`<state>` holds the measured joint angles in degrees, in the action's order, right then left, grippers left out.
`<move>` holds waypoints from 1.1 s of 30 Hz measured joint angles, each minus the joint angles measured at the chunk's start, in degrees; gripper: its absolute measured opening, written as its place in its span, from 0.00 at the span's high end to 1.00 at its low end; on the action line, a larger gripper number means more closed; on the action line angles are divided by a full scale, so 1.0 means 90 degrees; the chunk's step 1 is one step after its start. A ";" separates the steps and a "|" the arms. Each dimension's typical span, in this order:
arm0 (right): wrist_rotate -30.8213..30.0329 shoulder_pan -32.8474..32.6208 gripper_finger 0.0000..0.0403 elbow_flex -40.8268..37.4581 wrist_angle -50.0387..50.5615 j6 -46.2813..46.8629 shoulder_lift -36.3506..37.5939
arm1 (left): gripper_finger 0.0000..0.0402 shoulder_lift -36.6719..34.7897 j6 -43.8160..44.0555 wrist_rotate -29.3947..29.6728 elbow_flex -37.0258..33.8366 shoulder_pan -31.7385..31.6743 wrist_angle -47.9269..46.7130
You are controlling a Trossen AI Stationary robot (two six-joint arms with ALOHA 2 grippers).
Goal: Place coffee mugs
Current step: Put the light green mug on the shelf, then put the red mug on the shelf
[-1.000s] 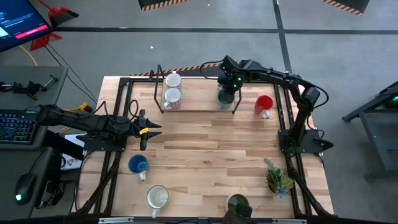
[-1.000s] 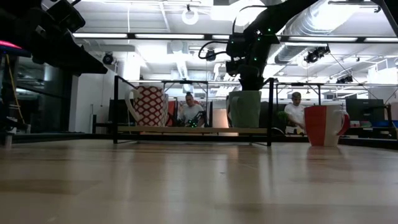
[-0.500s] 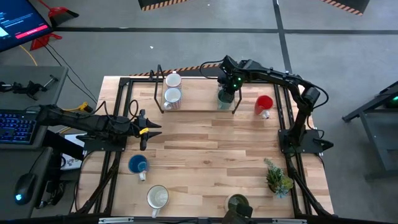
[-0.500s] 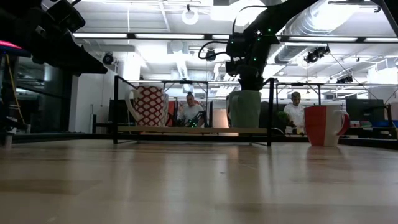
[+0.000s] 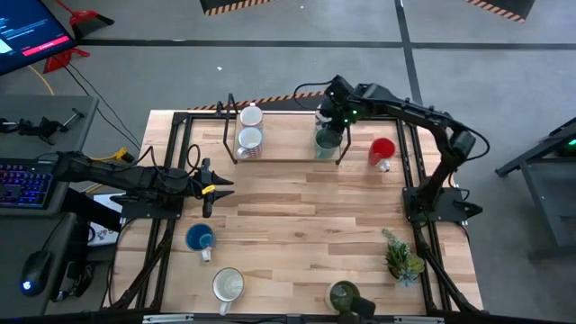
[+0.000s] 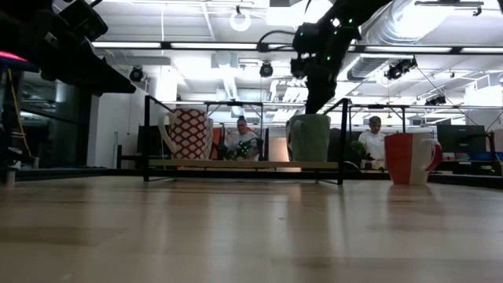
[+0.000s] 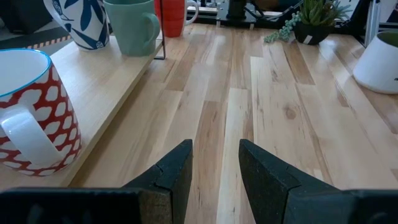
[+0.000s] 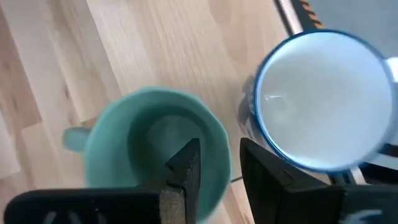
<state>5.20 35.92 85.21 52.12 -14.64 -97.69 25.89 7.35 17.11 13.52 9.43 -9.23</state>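
A teal green mug point(image 5: 327, 140) point(image 8: 143, 143) stands upright on the low wooden shelf point(image 5: 288, 155) at the table's far side. My right gripper point(image 8: 219, 165) point(image 6: 318, 101) hangs open just above its rim, pointing steeply down and touching nothing. A white mug with a blue rim point(image 8: 323, 99) stands right beside it. At the shelf's left end are a red-and-white patterned mug point(image 5: 249, 140) and a white mug point(image 5: 251, 115). A red mug point(image 5: 382, 150) stands on the table to the shelf's right. My left gripper point(image 5: 209, 187) waits open at the left, well above bare wood.
Near the front edge stand a blue mug point(image 5: 200, 238), a white mug point(image 5: 228, 285) and an olive green mug point(image 5: 344, 294). A small potted plant point(image 5: 402, 256) sits at the near right. Black posts point(image 6: 342, 141) frame the shelf. People sit in the room behind.
My right gripper has let go of the teal green mug and risen off its rim, drawing slightly toward the far edge. The mug stays upright on the shelf where it was.
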 joint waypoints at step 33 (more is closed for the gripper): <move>-0.0614 0.0310 0.77 -0.2857 0.1198 0.1466 0.3350 | 0.70 -0.0002 -0.0047 0.0000 0.0000 0.0000 0.0002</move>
<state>-0.32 38.71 59.50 62.91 -1.45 -67.54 25.87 6.93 17.10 13.52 9.43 -9.21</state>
